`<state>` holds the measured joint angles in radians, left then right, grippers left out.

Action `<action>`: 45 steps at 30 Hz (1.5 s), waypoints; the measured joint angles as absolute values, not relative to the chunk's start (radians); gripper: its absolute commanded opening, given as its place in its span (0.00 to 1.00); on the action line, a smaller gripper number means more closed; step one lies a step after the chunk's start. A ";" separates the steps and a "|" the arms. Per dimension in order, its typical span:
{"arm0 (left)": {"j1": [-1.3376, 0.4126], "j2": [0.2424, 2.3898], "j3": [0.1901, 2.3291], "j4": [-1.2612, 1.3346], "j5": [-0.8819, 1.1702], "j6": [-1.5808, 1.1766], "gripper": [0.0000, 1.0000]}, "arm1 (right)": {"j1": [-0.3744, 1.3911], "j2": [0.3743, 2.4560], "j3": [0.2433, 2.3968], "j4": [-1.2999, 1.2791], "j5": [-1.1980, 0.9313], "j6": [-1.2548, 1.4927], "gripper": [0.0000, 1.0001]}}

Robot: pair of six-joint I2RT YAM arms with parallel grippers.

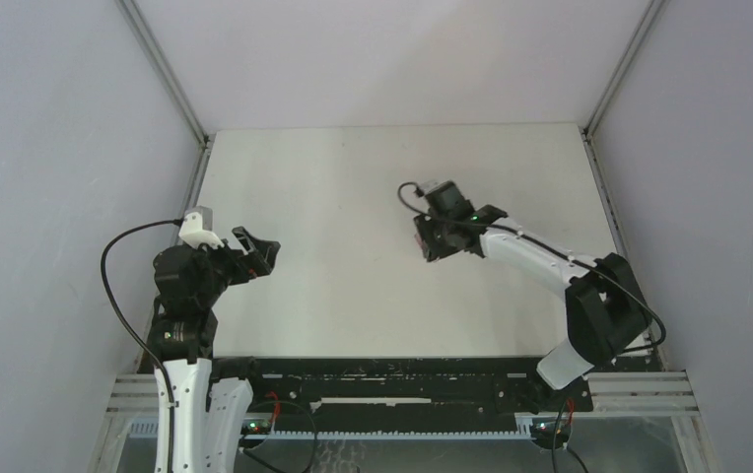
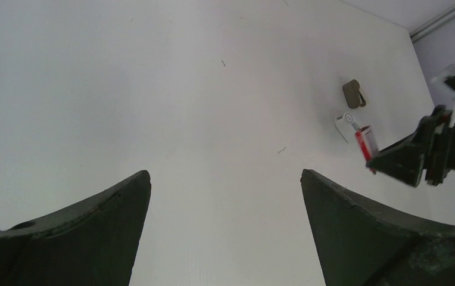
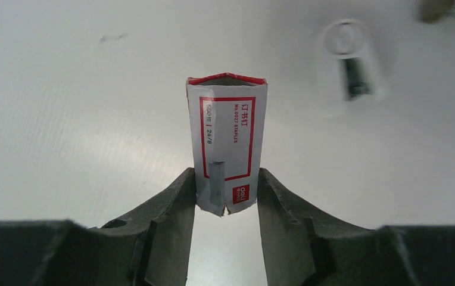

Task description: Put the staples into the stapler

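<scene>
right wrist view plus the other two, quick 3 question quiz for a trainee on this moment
1. True or false: the right gripper is shut on the red-and-white box.
2. Fill in: the white stapler lies on the ____, not in any gripper.
3. The left gripper holds: A) the stapler B) nothing, it is open C) the box.
Key: 1 true; 2 table; 3 B.

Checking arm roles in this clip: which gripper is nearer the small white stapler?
Right. The right gripper, shut on the red-and-white box, hovers close beside the stapler. The left gripper hangs open far across the table.
</scene>
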<state>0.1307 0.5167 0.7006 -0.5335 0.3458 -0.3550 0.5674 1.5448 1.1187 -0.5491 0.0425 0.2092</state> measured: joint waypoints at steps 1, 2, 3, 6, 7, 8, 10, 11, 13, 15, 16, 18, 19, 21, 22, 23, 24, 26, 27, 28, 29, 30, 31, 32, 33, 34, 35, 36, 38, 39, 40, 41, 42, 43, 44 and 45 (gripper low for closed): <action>0.131 0.517 0.701 -0.533 0.346 -0.355 0.99 | 0.608 1.561 1.118 -0.552 0.043 0.201 0.40; 0.131 0.517 0.701 -0.533 0.346 -0.355 0.99 | 0.645 1.582 1.118 -0.551 0.042 0.195 0.40; 0.131 0.517 0.701 -0.533 0.346 -0.355 0.99 | 0.678 1.604 1.118 -0.550 0.043 0.191 0.40; 0.131 0.519 0.699 -0.533 0.345 -0.355 0.99 | 0.765 1.668 1.117 -0.551 0.045 0.176 0.45; 0.131 0.519 0.699 -0.533 0.345 -0.355 0.99 | 0.789 1.686 1.117 -0.551 0.047 0.172 0.50; 0.131 0.521 0.699 -0.533 0.346 -0.355 0.99 | 0.814 1.703 1.117 -0.551 0.053 0.168 0.55; 0.131 0.524 0.699 -0.532 0.345 -0.355 0.99 | 0.852 1.727 1.116 -0.551 0.071 0.165 0.62; 0.131 0.526 0.699 -0.533 0.346 -0.355 0.99 | 0.871 1.735 1.114 -0.552 0.082 0.162 0.64; 0.131 0.530 0.699 -0.532 0.345 -0.355 0.99 | 0.902 1.745 1.112 -0.552 0.108 0.157 0.65; 0.131 0.530 0.699 -0.532 0.346 -0.355 0.99 | 0.925 1.748 1.106 -0.551 0.132 0.156 0.66; 0.131 0.530 0.699 -0.533 0.345 -0.355 0.99 | 0.934 1.748 1.101 -0.550 0.143 0.157 0.66; 0.131 0.530 0.699 -0.533 0.346 -0.355 0.99 | 0.946 1.749 1.091 -0.551 0.165 0.162 0.66; 0.131 0.530 0.699 -0.532 0.346 -0.355 0.99 | 0.950 1.749 1.085 -0.551 0.176 0.165 0.66; 0.131 0.530 0.699 -0.533 0.347 -0.355 0.99 | 0.951 1.749 1.074 -0.551 0.203 0.175 0.66; 0.131 0.530 0.699 -0.532 0.347 -0.355 0.99 | 0.951 1.749 1.070 -0.552 0.216 0.181 0.66; 0.131 0.530 0.699 -0.533 0.348 -0.355 0.99 | 0.949 1.749 1.066 -0.553 0.233 0.187 0.66; 0.131 0.530 0.699 -0.532 0.348 -0.355 0.99 | 0.944 1.749 1.064 -0.554 0.246 0.195 0.66; 0.131 0.530 0.699 -0.532 0.350 -0.354 0.98 | 0.928 1.748 1.060 -0.553 0.269 0.217 0.65; 0.131 0.530 0.699 -0.532 0.351 -0.355 0.97 | 0.913 1.747 1.058 -0.550 0.277 0.229 0.66; 0.131 0.530 0.699 -0.532 0.353 -0.354 0.97 | 0.896 1.742 1.052 -0.546 0.284 0.240 0.66; 0.131 0.530 0.699 -0.531 0.355 -0.354 0.97 | 0.876 1.736 1.045 -0.544 0.290 0.249 0.66; 0.131 0.530 0.693 -0.522 0.358 -0.354 0.96 | 0.854 1.728 1.036 -0.543 0.295 0.255 0.66; 0.131 0.529 0.686 -0.513 0.362 -0.354 0.95 | 0.827 1.717 1.028 -0.543 0.299 0.262 0.66; 0.128 0.529 0.678 -0.509 0.364 -0.353 0.95 | 0.801 1.705 1.019 -0.543 0.299 0.267 0.66; 0.121 0.530 0.672 -0.506 0.365 -0.353 0.95 | 0.774 1.691 1.013 -0.543 0.297 0.271 0.65; 0.112 0.530 0.667 -0.506 0.364 -0.353 0.94 | 0.752 1.675 1.007 -0.541 0.292 0.273 0.65; 0.089 0.530 0.667 -0.507 0.355 -0.355 0.94 | 0.732 1.657 1.002 -0.538 0.286 0.274 0.65; 0.051 0.532 0.667 -0.502 0.340 -0.356 0.94 | 0.708 1.634 0.995 -0.532 0.276 0.275 0.65; -0.055 0.534 0.667 -0.487 0.301 -0.366 0.94 | 0.662 1.581 0.976 -0.511 0.249 0.276 0.65; -0.130 0.537 0.667 -0.475 0.273 -0.377 0.94 | 0.642 1.551 0.964 -0.498 0.230 0.277 0.65; -0.205 0.545 0.667 -0.459 0.247 -0.387 0.94 | 0.620 1.520 0.947 -0.479 0.202 0.278 0.66; -0.300 0.559 0.666 -0.433 0.204 -0.400 0.94 | 0.596 1.485 0.923 -0.453 0.165 0.281 0.66; -0.371 0.577 0.665 -0.409 0.173 -0.407 0.95 | 0.574 1.449 0.895 -0.424 0.126 0.285 0.66; -0.467 0.618 0.664 -0.362 0.131 -0.413 0.95 | 0.552 1.415 0.865 -0.394 0.083 0.289 0.65; -0.524 0.657 0.664 -0.327 0.112 -0.416 0.95 | 0.533 1.385 0.838 -0.369 0.043 0.294 0.65; -0.581 0.717 0.663 -0.276 0.095 -0.414 0.95 | 0.509 1.346 0.797 -0.332 -0.007 0.301 0.65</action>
